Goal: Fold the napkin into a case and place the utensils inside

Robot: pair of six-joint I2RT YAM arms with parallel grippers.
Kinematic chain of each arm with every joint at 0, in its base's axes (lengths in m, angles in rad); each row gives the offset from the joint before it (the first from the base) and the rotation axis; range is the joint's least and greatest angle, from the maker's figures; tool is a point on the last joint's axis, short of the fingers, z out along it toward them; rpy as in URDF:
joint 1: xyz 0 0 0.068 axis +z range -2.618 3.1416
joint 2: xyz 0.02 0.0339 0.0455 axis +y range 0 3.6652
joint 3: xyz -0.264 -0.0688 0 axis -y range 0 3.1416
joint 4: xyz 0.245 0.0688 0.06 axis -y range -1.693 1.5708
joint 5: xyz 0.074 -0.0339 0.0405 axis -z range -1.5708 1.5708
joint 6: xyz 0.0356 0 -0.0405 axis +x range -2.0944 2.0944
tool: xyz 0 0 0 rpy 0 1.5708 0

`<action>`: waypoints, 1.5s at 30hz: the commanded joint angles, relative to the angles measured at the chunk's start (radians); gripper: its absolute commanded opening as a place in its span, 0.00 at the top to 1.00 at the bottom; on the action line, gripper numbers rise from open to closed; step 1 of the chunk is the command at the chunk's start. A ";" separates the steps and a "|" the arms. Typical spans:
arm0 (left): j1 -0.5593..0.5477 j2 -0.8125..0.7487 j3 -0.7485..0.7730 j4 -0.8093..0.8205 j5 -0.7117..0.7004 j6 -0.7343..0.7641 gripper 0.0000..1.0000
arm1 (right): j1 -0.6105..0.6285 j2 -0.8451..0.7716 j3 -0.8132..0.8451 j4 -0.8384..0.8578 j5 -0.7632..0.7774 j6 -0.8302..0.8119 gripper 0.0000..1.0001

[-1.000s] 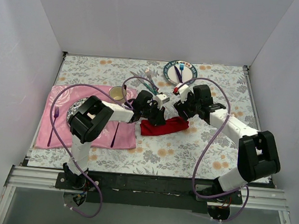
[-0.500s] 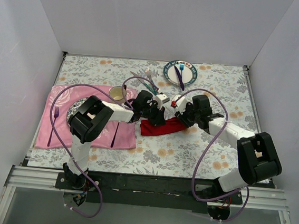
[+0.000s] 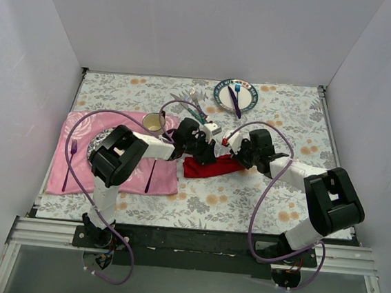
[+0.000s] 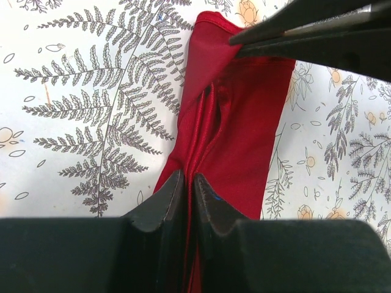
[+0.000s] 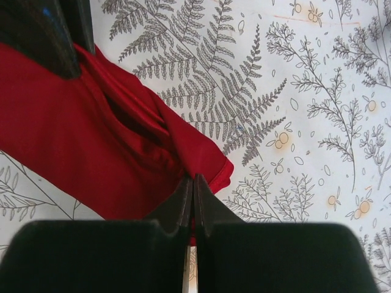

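At the middle of the tabletop lies the red napkin point(image 3: 214, 168), bunched into a long strip running roughly 9 to 3 o'clock. A white tablecloth point(image 3: 272, 209) printed with grey ferns and small orange flowers covers the surface. Plain white walls point(image 3: 193, 28) box it in at 9, 12 and 3 o'clock, and a metal rail point(image 3: 186, 246) runs along the near edge at 6 o'clock. The left gripper point(image 4: 187, 183) has its jaws pressed together on a gathered fold near the middle of the napkin's far edge. The right gripper point(image 5: 193, 188) pinches the hem at the 3 o'clock end, jaws all but touching. The utensils point(image 3: 196, 106), teal-handled, lie on the cloth at 12 o'clock from the napkin, well apart from it. A pink placemat point(image 3: 58, 168) sits at 9 o'clock with a cup point(image 3: 153, 122) at its far corner, and a plate point(image 3: 220, 94) at 1 o'clock
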 commanded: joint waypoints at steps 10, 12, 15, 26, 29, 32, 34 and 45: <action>0.010 -0.006 -0.018 -0.111 -0.004 0.025 0.90 | 0.080 -0.081 -0.061 0.128 0.223 -0.005 0.64; 0.010 -0.008 -0.023 -0.107 -0.005 0.025 0.90 | 0.080 -0.104 -0.032 0.111 0.273 0.024 0.60; 0.010 -0.009 -0.026 -0.101 -0.005 0.025 0.90 | 0.080 -0.138 0.013 0.042 0.265 0.073 0.48; 0.010 -0.014 -0.047 -0.085 0.005 0.033 0.90 | 0.056 -0.195 0.154 -0.016 0.087 0.325 0.13; 0.010 -0.018 -0.055 -0.084 0.008 0.040 0.90 | 0.011 -0.129 0.232 -0.197 -0.237 0.290 0.13; 0.009 -0.020 -0.067 -0.079 0.016 0.048 0.90 | -0.027 -0.084 0.277 -0.337 -0.356 0.224 0.01; 0.009 -0.018 -0.075 -0.076 0.018 0.050 0.90 | -0.075 -0.095 0.217 -0.327 -0.423 0.163 0.01; 0.009 -0.008 -0.103 -0.056 0.031 0.066 0.90 | -0.101 -0.066 0.117 -0.208 -0.331 0.029 0.34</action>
